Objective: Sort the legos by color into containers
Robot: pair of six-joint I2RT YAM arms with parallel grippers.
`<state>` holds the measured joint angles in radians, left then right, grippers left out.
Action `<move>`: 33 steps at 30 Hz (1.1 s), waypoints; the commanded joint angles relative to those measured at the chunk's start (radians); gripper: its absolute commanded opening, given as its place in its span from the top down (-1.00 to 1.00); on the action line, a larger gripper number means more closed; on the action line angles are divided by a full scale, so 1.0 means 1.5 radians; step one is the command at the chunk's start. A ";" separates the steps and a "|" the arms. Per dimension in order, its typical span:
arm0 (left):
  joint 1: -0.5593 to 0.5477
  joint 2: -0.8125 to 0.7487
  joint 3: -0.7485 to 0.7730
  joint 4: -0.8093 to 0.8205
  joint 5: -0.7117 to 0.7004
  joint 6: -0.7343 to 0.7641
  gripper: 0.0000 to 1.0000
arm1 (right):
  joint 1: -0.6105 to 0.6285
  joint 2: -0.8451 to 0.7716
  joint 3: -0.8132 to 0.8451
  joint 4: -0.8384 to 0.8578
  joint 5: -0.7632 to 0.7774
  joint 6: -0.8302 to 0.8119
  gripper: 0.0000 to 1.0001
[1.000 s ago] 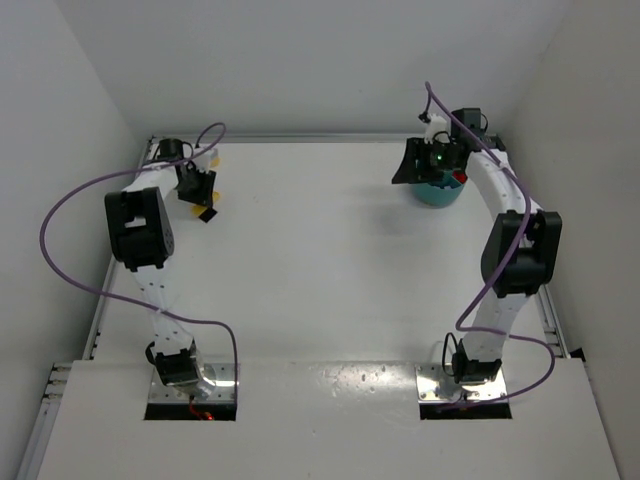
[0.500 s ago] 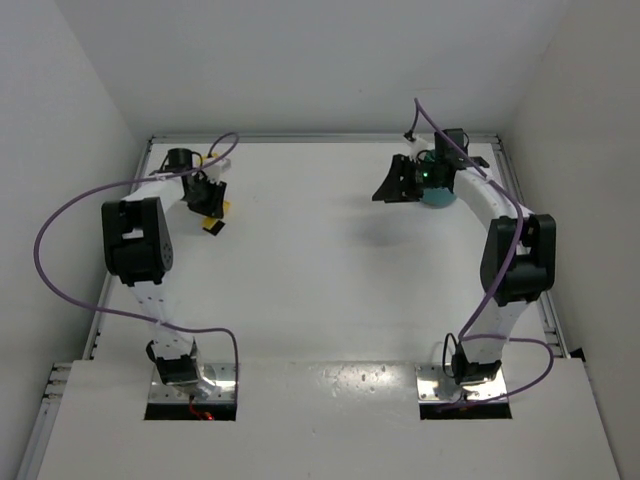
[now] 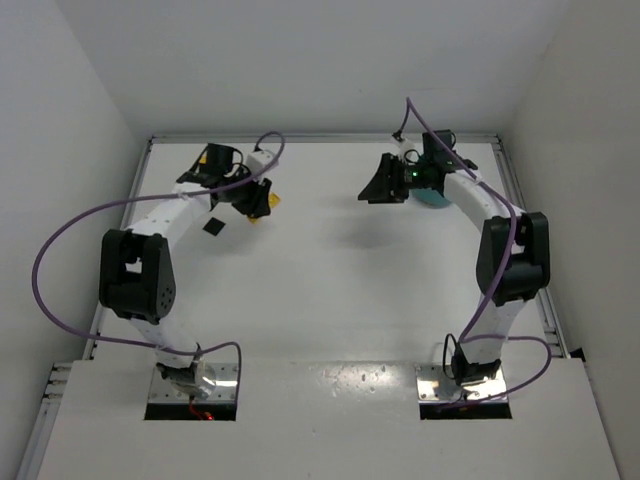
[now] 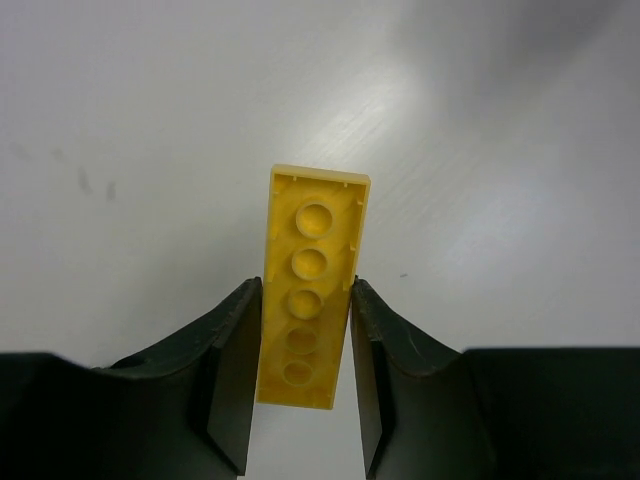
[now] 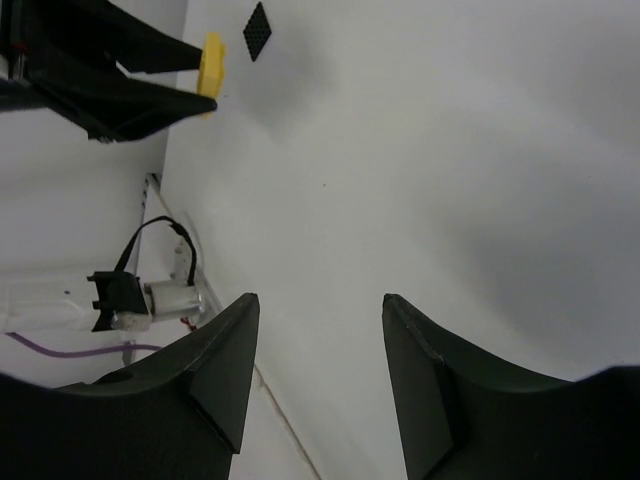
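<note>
1. The left gripper (image 4: pixel 305 290) is closed on a yellow lego (image 4: pixel 312 265). One finger presses on each long side.
2. The yellow lego is long and thin. In the left wrist view we look into its hollow side, with five round rings in a row. About half of it sticks out past the fingertips (image 4: pixel 242 330).
3. From above, the left gripper (image 3: pixel 258 197) is at the far left part of the table (image 3: pixel 320 290). The yellow lego (image 3: pixel 273 203) pokes out of it toward the middle.
4. A small black square (image 3: pixel 213 227) lies flat on the table, near the left gripper. It does not touch the gripper.
5. The right gripper (image 3: pixel 378 190) is open about halfway, and nothing is between its fingers. In the right wrist view, only bare white table shows between the two black fingers (image 5: pixel 215 375).
6. The teal dish (image 3: pixel 437 197) sits at the far right part of the table. The right arm covers most of it, so I cannot see what is inside.
7. The right gripper is just to the left of the teal dish, toward the middle of the table.
8. The yellow lego is well apart from the teal dish, on the other side of the table.
9. The right wrist camera looks across the table and sees the yellow lego (image 5: pixel 211 62) in the left gripper, with the black square (image 5: pixel 258 31) near it.
10. A purple cable (image 3: pixel 60 240) loops out from the left arm.
</note>
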<state>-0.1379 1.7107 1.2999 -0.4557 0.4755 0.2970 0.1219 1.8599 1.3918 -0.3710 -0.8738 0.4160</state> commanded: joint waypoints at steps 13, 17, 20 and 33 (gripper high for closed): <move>-0.184 -0.072 -0.001 0.040 0.085 -0.115 0.75 | 0.087 0.053 0.038 0.090 -0.087 0.077 -0.11; -0.201 -0.078 0.005 0.040 0.079 -0.115 0.75 | 0.102 0.053 0.024 0.130 -0.122 0.107 -0.16; -0.215 -0.078 0.011 0.033 0.072 -0.109 0.75 | 0.108 0.059 0.024 0.144 -0.136 0.113 -0.19; -0.228 -0.078 0.023 0.033 0.058 -0.097 0.75 | 0.143 0.058 -0.003 0.153 -0.149 0.113 -0.14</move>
<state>-0.4690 1.6272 1.2846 -0.4255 0.5613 0.1455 0.3256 1.9690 1.4040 -0.1986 -1.0584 0.5846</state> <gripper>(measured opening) 0.416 0.580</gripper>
